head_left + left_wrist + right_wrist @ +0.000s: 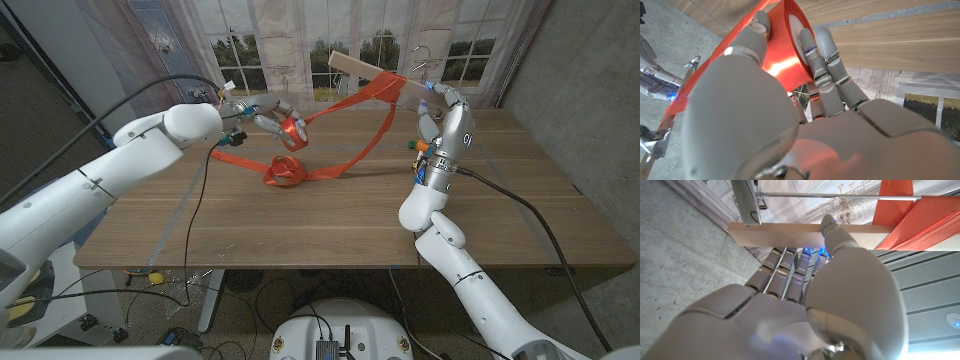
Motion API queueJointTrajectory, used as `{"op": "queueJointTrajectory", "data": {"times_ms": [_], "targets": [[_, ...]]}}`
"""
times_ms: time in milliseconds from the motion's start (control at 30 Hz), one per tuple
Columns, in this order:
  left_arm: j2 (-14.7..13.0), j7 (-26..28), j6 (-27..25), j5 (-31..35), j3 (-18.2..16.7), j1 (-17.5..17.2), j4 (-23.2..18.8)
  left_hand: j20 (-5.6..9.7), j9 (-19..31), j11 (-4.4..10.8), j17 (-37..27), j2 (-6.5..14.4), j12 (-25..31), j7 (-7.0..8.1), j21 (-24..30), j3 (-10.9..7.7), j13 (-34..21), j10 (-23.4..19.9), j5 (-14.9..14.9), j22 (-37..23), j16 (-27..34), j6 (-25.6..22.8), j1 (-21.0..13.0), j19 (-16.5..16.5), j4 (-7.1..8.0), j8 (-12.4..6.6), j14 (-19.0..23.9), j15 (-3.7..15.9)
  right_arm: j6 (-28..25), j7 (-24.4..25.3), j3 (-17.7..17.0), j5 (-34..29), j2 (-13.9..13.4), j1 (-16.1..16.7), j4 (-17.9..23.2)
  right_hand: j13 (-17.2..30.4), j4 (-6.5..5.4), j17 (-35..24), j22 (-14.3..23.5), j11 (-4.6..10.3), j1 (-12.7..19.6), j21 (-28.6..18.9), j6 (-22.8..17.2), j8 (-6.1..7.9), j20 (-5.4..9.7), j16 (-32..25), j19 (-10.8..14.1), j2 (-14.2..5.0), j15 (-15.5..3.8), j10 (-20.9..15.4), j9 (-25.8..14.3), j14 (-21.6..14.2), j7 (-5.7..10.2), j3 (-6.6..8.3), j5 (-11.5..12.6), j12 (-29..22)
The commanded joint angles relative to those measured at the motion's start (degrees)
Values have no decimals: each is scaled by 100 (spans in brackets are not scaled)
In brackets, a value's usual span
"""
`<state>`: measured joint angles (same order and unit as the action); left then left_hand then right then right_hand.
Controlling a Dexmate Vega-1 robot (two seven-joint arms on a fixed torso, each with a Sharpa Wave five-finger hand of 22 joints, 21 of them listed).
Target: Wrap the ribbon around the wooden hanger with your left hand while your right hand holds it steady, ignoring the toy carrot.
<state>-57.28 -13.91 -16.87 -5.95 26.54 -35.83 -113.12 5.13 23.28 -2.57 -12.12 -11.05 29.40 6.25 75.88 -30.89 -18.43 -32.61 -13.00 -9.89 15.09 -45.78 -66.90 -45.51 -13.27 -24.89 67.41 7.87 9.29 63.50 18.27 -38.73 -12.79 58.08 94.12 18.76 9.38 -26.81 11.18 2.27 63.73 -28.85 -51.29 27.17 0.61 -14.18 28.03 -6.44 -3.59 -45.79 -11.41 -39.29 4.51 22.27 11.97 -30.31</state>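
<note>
Ribbon [345, 135] spool [292, 132] pinched by left hand [268, 122] beside hanger [385, 82], gripped by right hand [435, 115]; slack loop may snag

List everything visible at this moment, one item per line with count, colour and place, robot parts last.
Ribbon roll: one, orange-red, held above the table in the left hand.
Ribbon strip: one, orange-red, running from the hanger down to a bunched heap on the table.
Wooden hanger: one, pale wood with metal hook, raised at the table's far side.
Table: one, brown wood.
Left hand: one, grey, gripping the roll.
Right hand: one, grey, holding the hanger.
</note>
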Motion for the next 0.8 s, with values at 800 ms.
{"op": "queueJointTrajectory", "data": {"times_ms": [800], "targets": [[294, 211, 492, 373, -121, 549, -162, 598, 44, 113, -34, 1246, -7, -1179, 4, -383, -1936, -1709, -23, -10, 30, -1210, -1190, 12, 338, 61, 443, 486, -1215, -343, 1470, -324, -1420, -283, 462, 9, -90, 32, -8, 147, -43, -43, -470, 124, 56, 73, 7, -108, -865, -486, -326, -110, -211, 126, 113, -36]]}}
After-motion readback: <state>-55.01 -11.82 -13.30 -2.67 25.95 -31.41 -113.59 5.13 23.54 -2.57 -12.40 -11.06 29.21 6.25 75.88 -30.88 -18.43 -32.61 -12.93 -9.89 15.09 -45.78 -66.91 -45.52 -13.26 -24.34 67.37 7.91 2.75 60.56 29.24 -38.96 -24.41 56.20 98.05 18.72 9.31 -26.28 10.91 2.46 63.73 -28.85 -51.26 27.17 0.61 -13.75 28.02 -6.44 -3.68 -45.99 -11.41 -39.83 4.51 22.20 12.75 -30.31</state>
